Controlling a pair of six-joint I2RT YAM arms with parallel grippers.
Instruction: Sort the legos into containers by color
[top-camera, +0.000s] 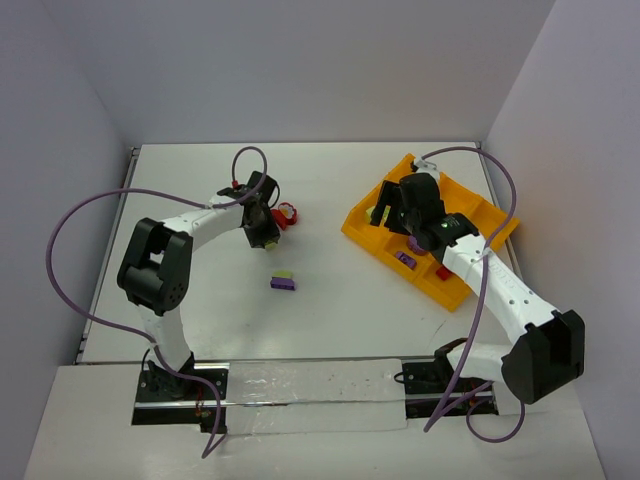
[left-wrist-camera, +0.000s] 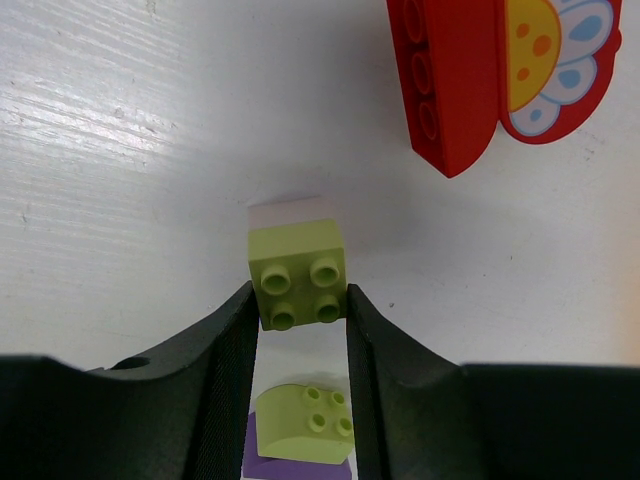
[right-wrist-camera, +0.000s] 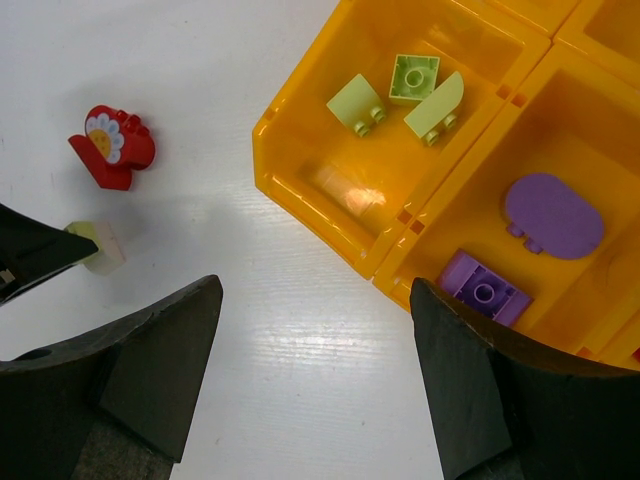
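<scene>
One white table (top-camera: 200, 190) carries everything, its surface streaked with fine brushed lines; on its right side lies one glossy, translucent orange-yellow tray (right-wrist-camera: 322, 222), moulded into rectangular compartments by raised walls. Your right gripper (right-wrist-camera: 315, 288) hangs above the tray's left end, its jaws spread wide with nothing between them; your left gripper (left-wrist-camera: 298, 292) is at the middle of the table, its smooth black fingers (left-wrist-camera: 225, 370) pressed against both sides of a pale green brick (left-wrist-camera: 297, 262), a square block with four round studs; you cannot tell whether it rests on the table or sits just off it. Just beyond it lies one red flower piece (left-wrist-camera: 450, 90), a rounded brick printed with a daisy, white petals around a yellow centre; nearer the arms lies one clump (top-camera: 283, 281), a curved pale green brick stacked on a purple one. In the tray you can count three pale green pieces (right-wrist-camera: 413, 77) in one compartment, a slope, a square and a curve; the adjoining compartment holds two purple pieces (right-wrist-camera: 553, 215), an oval plate and a studded brick.
</scene>
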